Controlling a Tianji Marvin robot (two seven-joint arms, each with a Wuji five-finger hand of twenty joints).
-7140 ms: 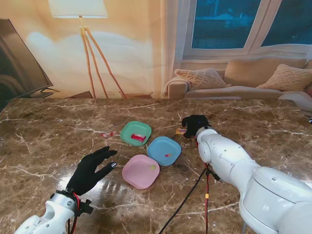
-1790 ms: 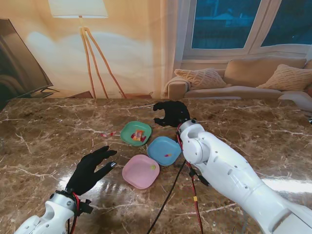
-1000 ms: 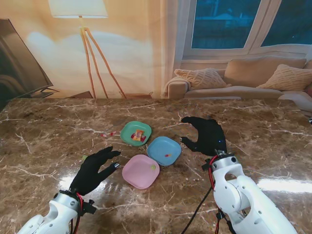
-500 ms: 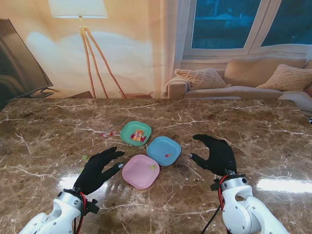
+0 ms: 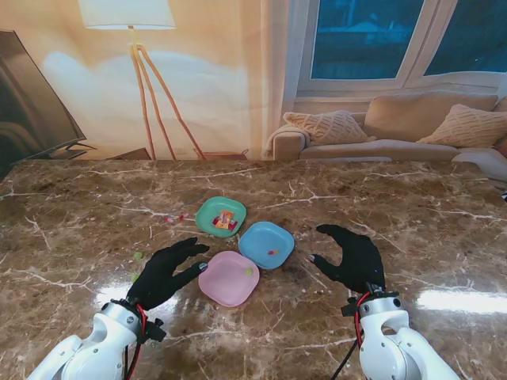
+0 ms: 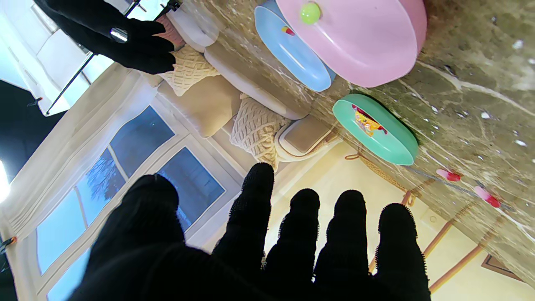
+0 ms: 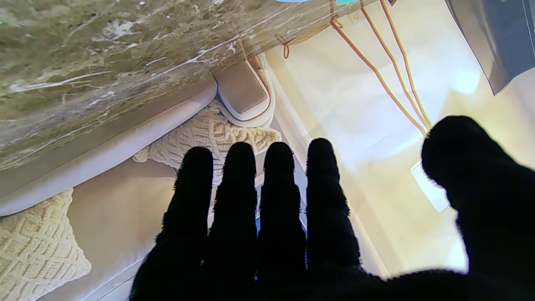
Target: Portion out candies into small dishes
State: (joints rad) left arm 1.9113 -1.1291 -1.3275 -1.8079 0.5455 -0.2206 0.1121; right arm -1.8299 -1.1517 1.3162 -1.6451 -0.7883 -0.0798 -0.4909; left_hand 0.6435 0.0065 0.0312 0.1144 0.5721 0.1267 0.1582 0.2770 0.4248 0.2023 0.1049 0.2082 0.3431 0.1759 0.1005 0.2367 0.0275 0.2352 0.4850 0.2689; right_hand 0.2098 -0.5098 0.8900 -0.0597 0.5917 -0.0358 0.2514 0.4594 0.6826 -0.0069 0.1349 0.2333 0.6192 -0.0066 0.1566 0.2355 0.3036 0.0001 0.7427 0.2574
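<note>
Nearest me, on either side of the pink dish, both hands hover with fingers spread and empty: the left hand just beside its left rim, the right hand well to its right. On the pink dish lies one green candy. Just beyond it, the blue dish holds a small candy, and farther still the green dish carries several wrapped ones. Loose candies lie left of the green dish. They look light, small and slippery in their wrappers; a fingertip pinch across the middle should serve best.
</note>
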